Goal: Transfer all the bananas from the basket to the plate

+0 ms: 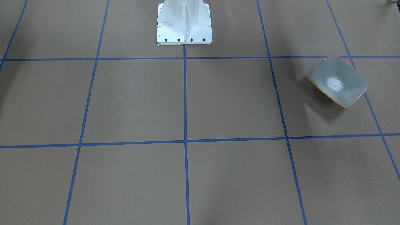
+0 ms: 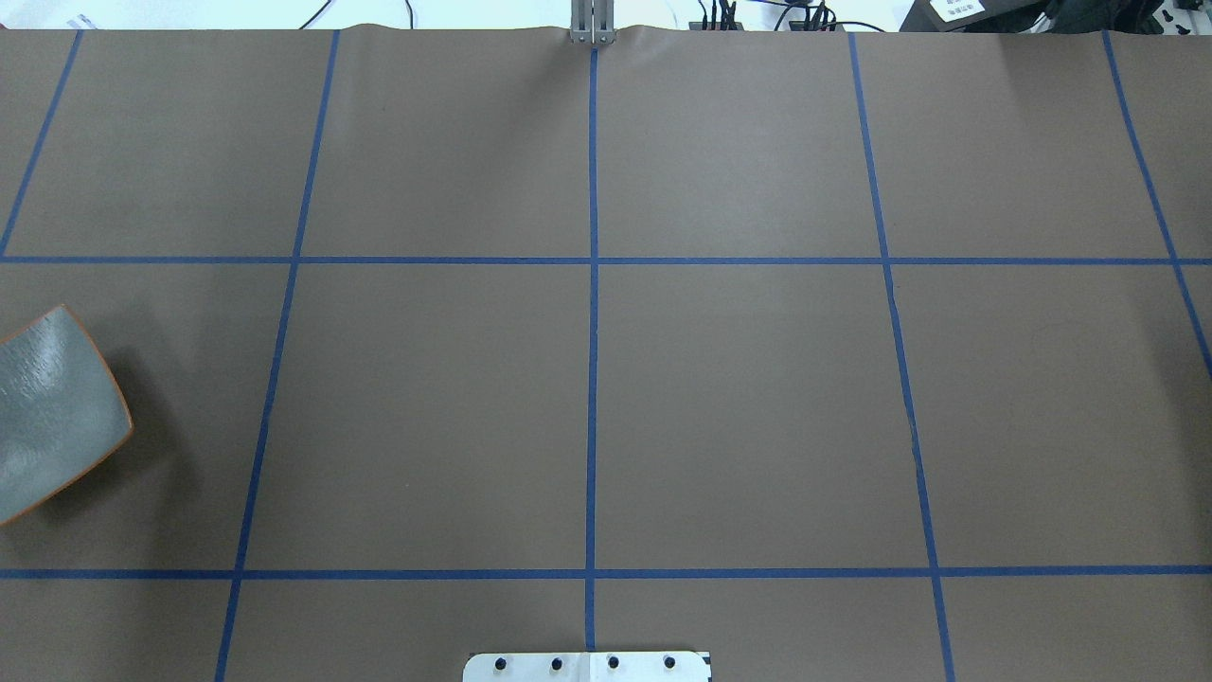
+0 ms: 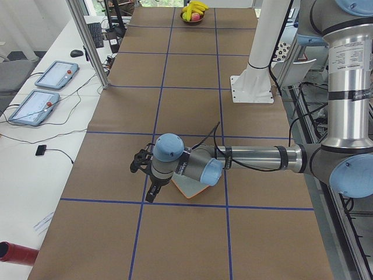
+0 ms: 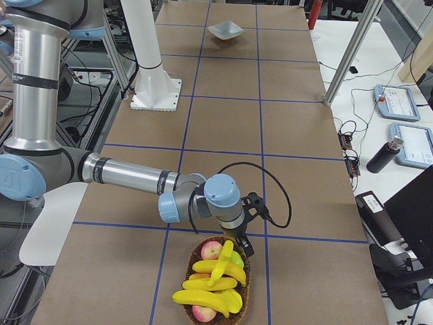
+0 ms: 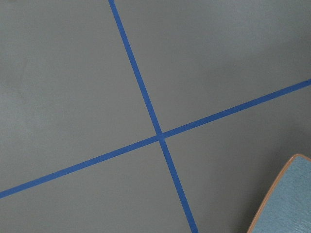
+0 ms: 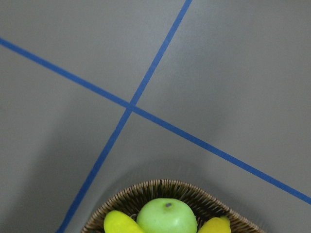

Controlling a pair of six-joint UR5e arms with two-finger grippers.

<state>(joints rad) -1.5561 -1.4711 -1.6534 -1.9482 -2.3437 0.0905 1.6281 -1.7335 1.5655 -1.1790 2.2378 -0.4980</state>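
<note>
A woven basket (image 4: 248, 272) sits nearest in the right-side view, at 6 o'clock on the brown worktop (image 4: 223, 122). The bananas (image 4: 203, 298) lie piled in it, glossy yellow, among reddish apples (image 4: 212, 250). The right wrist view shows a green apple (image 6: 166, 217) between two banana ends.

The right hand (image 4: 245, 240) hangs just beside the basket's rim, at about 1 o'clock from it. Its fingers are spread.

The plate (image 4: 226, 29) rests at the worktop's other end, at 12 o'clock in that view and well apart from the basket. It is at 9 o'clock in the overhead view, cut by the edge, and at 2 o'clock in the front view.

The left hand (image 3: 145, 181) hovers at the plate's 9 o'clock in the left-side view. Its grip is open too.

Blue tape lines (image 2: 593, 284) grid the worktop.
</note>
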